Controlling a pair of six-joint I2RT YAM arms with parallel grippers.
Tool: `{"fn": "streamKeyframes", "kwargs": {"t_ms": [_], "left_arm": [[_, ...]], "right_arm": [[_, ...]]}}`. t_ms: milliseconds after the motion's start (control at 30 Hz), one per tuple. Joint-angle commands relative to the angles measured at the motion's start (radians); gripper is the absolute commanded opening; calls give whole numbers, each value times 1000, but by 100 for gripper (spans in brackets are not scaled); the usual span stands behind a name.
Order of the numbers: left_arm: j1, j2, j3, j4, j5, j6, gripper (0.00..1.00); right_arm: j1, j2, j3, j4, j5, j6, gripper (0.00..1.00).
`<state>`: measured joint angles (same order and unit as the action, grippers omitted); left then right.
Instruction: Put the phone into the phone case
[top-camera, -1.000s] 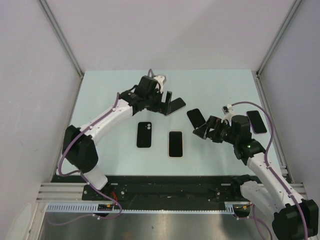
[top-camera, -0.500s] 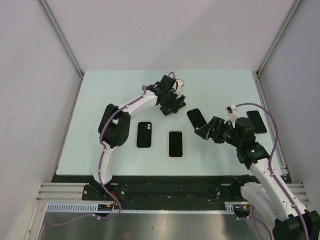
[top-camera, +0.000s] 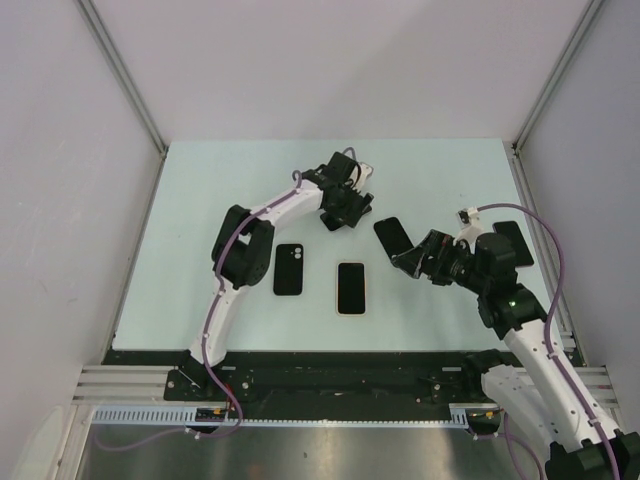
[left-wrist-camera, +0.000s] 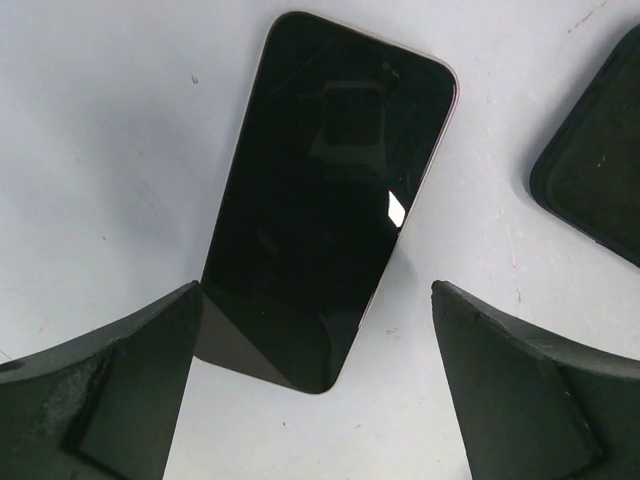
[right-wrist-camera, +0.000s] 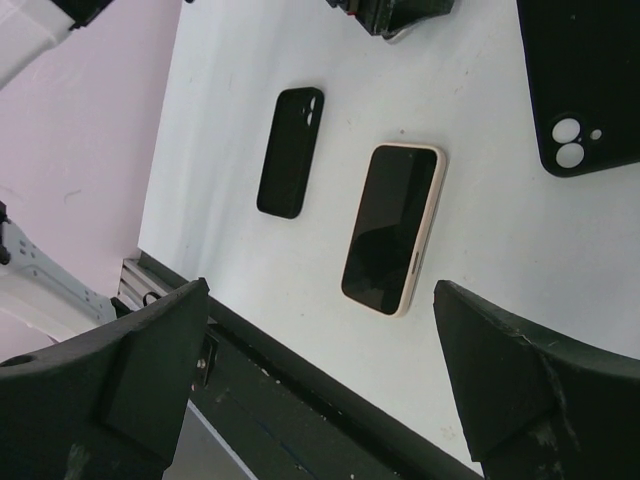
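Observation:
A dark phone with a pinkish rim (left-wrist-camera: 330, 200) lies screen-up on the table, its near end between the fingers of my open left gripper (left-wrist-camera: 315, 290), which hovers over it at the back middle of the top view (top-camera: 343, 210). A black case (top-camera: 392, 236) lies just to its right and shows at the edge of the left wrist view (left-wrist-camera: 600, 190). A beige-rimmed phone (top-camera: 352, 288) and a second black case (top-camera: 289, 269) lie nearer the front. My right gripper (top-camera: 415, 262) is open and empty, above the table, looking down on the beige phone (right-wrist-camera: 392, 228).
Another phone (top-camera: 512, 243) lies at the right side near the table's edge. The black front rail (right-wrist-camera: 330, 400) runs below the right gripper. Grey walls enclose the table on three sides.
My left arm has swung to the right and its gripper has settled over the pink-rimmed phone at the back. The right arm has risen slightly.

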<state>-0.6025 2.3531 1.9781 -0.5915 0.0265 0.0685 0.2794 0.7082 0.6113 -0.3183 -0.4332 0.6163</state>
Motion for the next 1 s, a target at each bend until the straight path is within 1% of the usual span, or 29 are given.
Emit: {"fn": "streamKeyframes", "kwargs": {"t_ms": [0, 333, 467, 567, 667, 700, 767, 800, 900, 933, 967], "left_arm": [[21, 26, 71, -8, 32, 79, 100], [27, 46, 82, -45, 32, 76, 100], [27, 43, 79, -57, 47, 71, 97], [27, 26, 58, -60, 43, 60, 92], [36, -20, 2, -44, 76, 27, 88], [38, -34, -33, -31, 88, 16, 84], [40, -80, -79, -16, 105, -15, 80], [41, -95, -128, 8, 107, -27, 77], [40, -158, -215, 42, 122, -62, 71], [41, -167, -235, 48, 128, -112, 70], [40, -176, -274, 62, 133, -128, 69]], "right_arm": [[-3, -35, 51, -30, 34, -18, 98], [-3, -27, 50, -25, 30, -17, 98], [-3, -32, 51, -8, 22, -6, 98], [-3, -24, 50, -2, 30, -3, 98], [-3, -6, 50, 15, 21, 19, 98], [-2, 8, 50, 21, 11, 28, 98], [-2, 16, 50, 41, -15, 55, 97], [0, 22, 50, 50, -19, 62, 97], [10, 27, 51, 76, -9, 77, 97], [20, 27, 51, 84, 8, 77, 97], [21, 27, 50, 100, 23, 77, 97]]}}
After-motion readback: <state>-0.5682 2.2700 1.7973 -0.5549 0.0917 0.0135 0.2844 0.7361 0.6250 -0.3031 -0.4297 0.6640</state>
